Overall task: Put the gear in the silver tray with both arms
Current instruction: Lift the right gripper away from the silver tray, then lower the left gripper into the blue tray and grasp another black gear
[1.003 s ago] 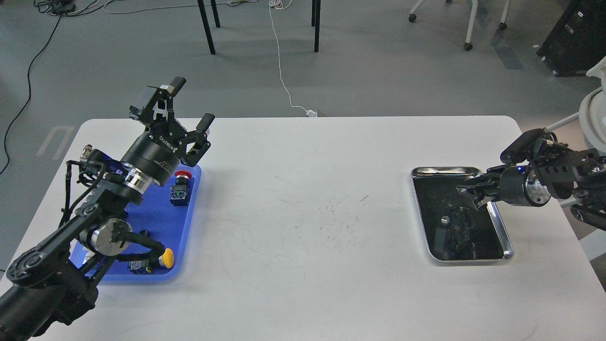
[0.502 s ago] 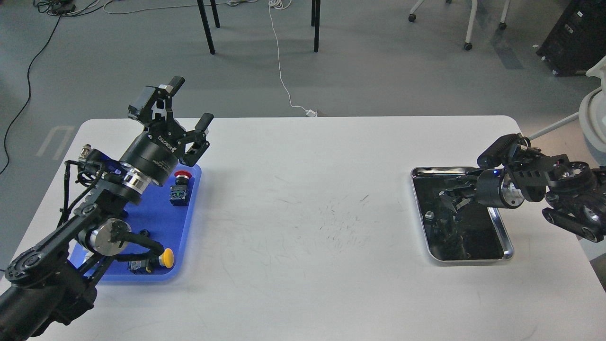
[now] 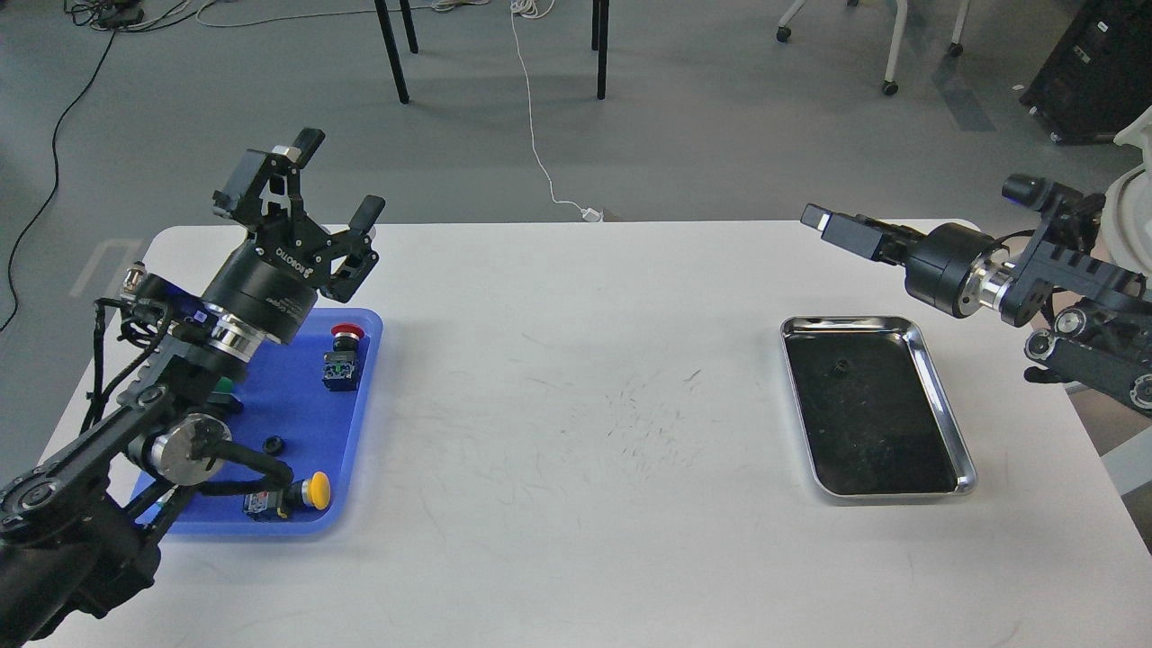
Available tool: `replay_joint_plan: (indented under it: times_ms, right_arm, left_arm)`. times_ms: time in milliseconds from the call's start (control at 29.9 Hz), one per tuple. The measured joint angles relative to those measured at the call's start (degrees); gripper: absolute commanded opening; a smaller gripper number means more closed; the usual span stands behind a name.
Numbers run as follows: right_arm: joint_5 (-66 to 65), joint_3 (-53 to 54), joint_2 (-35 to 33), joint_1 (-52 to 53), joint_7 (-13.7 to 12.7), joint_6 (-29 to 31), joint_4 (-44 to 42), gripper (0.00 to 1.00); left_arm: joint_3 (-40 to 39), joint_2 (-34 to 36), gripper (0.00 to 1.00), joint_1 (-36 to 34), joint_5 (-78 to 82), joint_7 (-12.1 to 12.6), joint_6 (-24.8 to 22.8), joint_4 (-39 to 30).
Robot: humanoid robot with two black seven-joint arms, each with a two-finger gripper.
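The silver tray lies on the right of the white table. A small black gear lies on its dark bottom near the far end. My right gripper is raised beyond the tray's far edge and points left. It is seen side-on, so its fingers cannot be told apart, and nothing shows in it. My left gripper is open and empty, held above the far end of the blue tray. Another small black gear-like part lies in the blue tray.
The blue tray also holds a red push button on a black and blue base, a yellow push button and other small parts partly hidden by my left arm. Chair and table legs stand on the floor beyond the table.
My right gripper has risen out of the silver tray and drawn back beyond its far edge. A small black gear now lies uncovered in the tray. My left gripper has shifted slightly left.
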Motion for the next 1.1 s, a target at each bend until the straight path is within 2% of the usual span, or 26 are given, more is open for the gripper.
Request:
replay_joint_plan:
  times_ms: [134, 267, 468, 602, 736, 836, 970, 1070, 1103]
  right_arm:
    - [18.47, 10.0, 1.21, -6.97, 0.0, 0.19, 3.78, 0.97]
    - [32.24, 18.3, 3.23, -14.0, 0.0, 0.37, 7.4, 0.97]
    - [38.42, 29.22, 6.84, -22.3, 0.0, 0.25, 8.33, 0.97]
    - [38.56, 31.48, 7.65, -24.67, 0.01, 0.17, 8.55, 0.97]
    - [38.56, 31.69, 8.29, -24.98, 0.01, 0.18, 8.58, 0.97]
    - [38.52, 31.71, 8.75, -25.0, 0.01, 0.18, 8.53, 0.97]
    - [38.47, 31.78, 8.88, -25.0, 0.02, 0.18, 8.46, 0.97]
    - [38.46, 31.79, 8.88, -24.99, 0.02, 0.18, 8.43, 0.97]
    - [38.46, 31.79, 8.88, -24.99, 0.02, 0.17, 8.42, 0.97]
  left_arm:
    - [1.3, 4.78, 0.98, 0.0, 7.31, -0.41, -1.26, -3.2]
    - [3.12, 10.68, 0.98, 0.0, 25.64, -0.45, -2.91, -6.58]
    - [8.51, 23.62, 0.98, -0.82, 58.49, -0.46, -3.57, -10.42]
    - [14.27, 31.38, 0.96, -2.65, 80.48, -0.47, -1.32, -10.46]
    - [19.52, 33.47, 0.89, -3.72, 91.03, -0.47, 0.86, -9.19]
    - [21.45, 33.34, 0.76, -4.71, 92.0, -0.47, 1.22, -6.82]
    - [23.49, 31.44, 0.7, -5.94, 92.13, -0.47, 1.26, -4.45]
    - [24.36, 30.65, 0.59, -6.32, 92.14, -0.46, 1.26, -3.06]
    - [24.48, 30.35, 0.59, -6.41, 92.14, -0.45, 1.26, -2.38]
